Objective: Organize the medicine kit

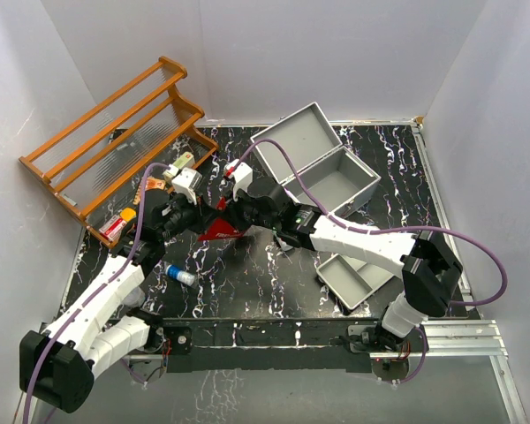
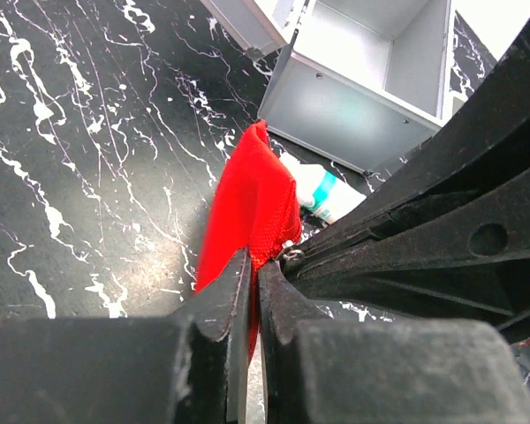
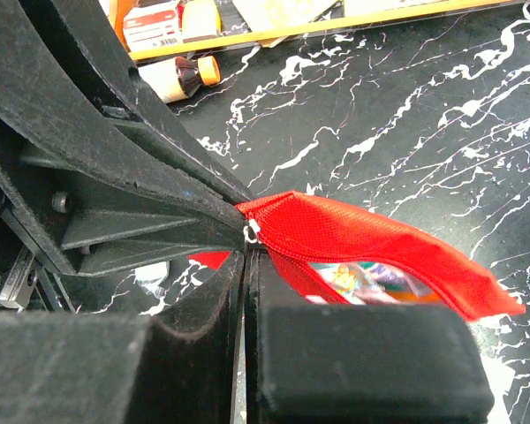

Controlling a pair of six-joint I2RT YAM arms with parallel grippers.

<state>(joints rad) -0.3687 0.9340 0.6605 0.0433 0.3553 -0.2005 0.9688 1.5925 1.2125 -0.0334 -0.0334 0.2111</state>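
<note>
Left wrist: left end effector (image 2: 252, 269) tight on red pouch (image 2: 247, 199).

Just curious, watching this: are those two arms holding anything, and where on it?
Both hold the red pouch: left fingers pinch its fabric edge, right fingers its zipper end.

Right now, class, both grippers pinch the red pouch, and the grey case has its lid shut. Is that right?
Not quite: the lid of the case is open, as the top view shows. The rest stands: the left gripper and the right gripper both pinch the pouch.
</note>
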